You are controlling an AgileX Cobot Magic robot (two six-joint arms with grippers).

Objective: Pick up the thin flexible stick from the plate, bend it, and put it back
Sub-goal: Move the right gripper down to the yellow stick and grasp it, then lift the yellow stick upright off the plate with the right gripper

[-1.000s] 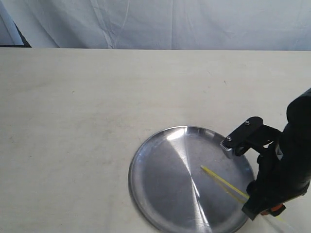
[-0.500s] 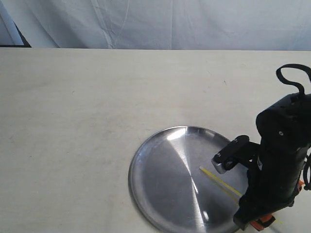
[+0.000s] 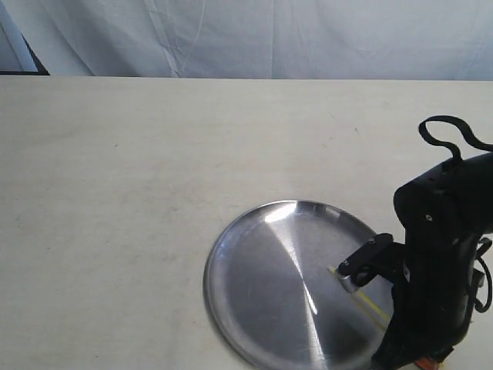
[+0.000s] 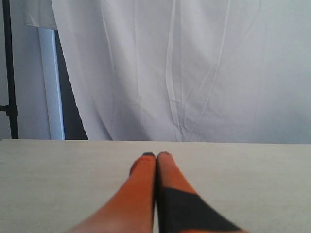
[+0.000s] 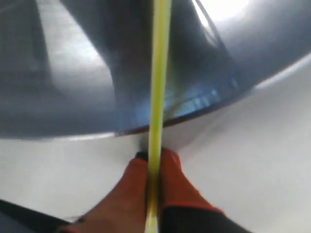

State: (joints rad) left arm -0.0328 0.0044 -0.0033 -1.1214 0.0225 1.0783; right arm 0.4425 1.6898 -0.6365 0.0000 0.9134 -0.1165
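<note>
Now, with its arm (image 3: 439, 254) farther over the plate (image 3: 254, 277) than before, the right pincer (image 5: 154, 156) pinches the thin flexible stick (image 5: 159, 73); left pincer (image 4: 156, 155) pressed together.

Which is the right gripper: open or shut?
Shut on the thin flexible stick: both orange fingers of the right gripper touch it.

yellow-green stick (image 5: 159, 73), silver plate (image 3: 254, 277), cream table (image 3: 115, 193)

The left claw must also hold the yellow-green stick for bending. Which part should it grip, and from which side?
Probably the free end of the stick, over the inner part of the plate, from above and from the exterior view's left. The right claw is shut on the other end near the rim; so thin a rod needs a pinch across it.
</note>
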